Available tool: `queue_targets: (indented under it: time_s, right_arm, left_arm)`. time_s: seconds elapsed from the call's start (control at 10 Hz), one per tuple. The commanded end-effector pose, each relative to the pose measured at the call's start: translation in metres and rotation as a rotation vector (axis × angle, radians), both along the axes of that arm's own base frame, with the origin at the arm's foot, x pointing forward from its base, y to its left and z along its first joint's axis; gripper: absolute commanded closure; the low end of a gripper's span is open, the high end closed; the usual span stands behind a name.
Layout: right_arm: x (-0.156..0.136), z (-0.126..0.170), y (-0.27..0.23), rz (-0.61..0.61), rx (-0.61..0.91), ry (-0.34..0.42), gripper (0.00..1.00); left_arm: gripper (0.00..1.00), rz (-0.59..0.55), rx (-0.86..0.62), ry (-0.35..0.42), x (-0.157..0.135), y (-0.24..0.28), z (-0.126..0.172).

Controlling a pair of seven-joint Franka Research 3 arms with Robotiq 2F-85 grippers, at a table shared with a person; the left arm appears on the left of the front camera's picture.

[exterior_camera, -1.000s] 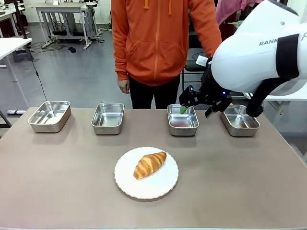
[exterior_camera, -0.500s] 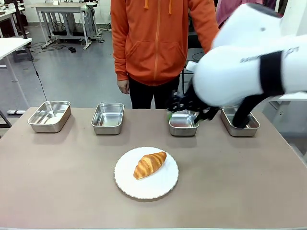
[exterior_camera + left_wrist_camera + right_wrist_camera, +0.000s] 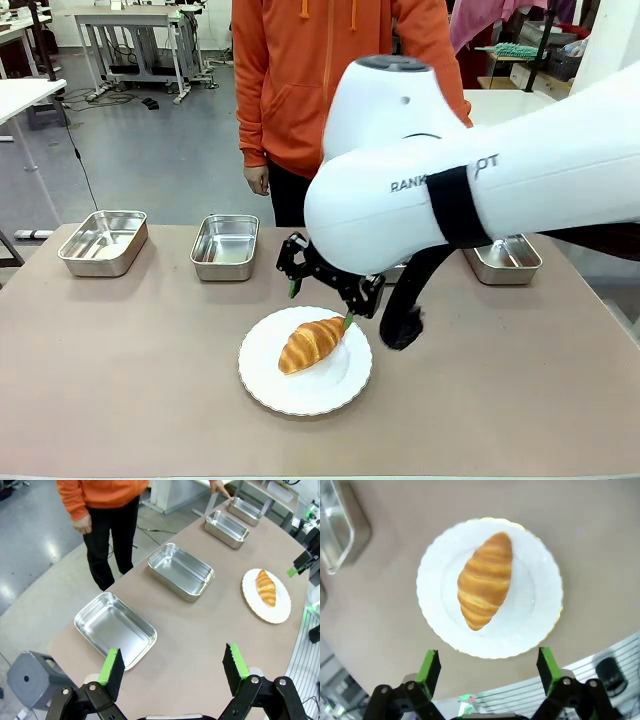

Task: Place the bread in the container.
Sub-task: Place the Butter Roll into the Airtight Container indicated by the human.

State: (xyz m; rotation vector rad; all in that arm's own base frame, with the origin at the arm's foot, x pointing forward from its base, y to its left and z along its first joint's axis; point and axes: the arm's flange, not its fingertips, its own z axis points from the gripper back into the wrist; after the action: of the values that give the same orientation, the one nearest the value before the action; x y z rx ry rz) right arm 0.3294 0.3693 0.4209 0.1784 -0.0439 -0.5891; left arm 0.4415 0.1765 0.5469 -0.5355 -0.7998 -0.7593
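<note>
The bread point(image 3: 312, 343) lies on the white plate point(image 3: 270, 385), near its middle. The right gripper point(image 3: 320, 304) hangs just above the plate with its fingers spread wide, holding nothing. To do this well, it should go straight down, one finger on each long side of the bread, then squeeze softly so the bread does not squash. The left gripper point(image 3: 173, 665) is spread wide too, far from the plate. The shiny pans point(image 3: 181, 571) stand in a row behind the plate.

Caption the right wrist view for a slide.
Open right gripper hovers above the croissant lying on a white plate.
</note>
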Motion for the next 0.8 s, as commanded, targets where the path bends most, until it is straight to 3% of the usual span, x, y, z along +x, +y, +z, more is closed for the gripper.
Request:
queue_targets:
  time_s: [0.0,0.3,0.4,0.7]
  right_arm:
    - [0.004,-0.013,0.032,-0.124,-0.024,0.044,0.00]
    - [0.012,-0.045,0.034,-0.181,-0.021,0.078,0.00]
    - [-0.003,-0.033,0.022,-0.118,-0.021,0.076,0.00]
    - [0.002,-0.044,0.022,-0.134,-0.020,0.096,0.00]
  left_arm:
    - [0.00,-0.009,-0.005,-0.006,-0.001,0.000,0.001]
    - [0.00,-0.009,-0.005,-0.006,-0.001,0.000,0.001]
    - [0.00,-0.009,-0.005,-0.006,-0.001,0.000,0.001]
    - [0.00,-0.009,-0.005,-0.006,-0.001,0.000,0.001]
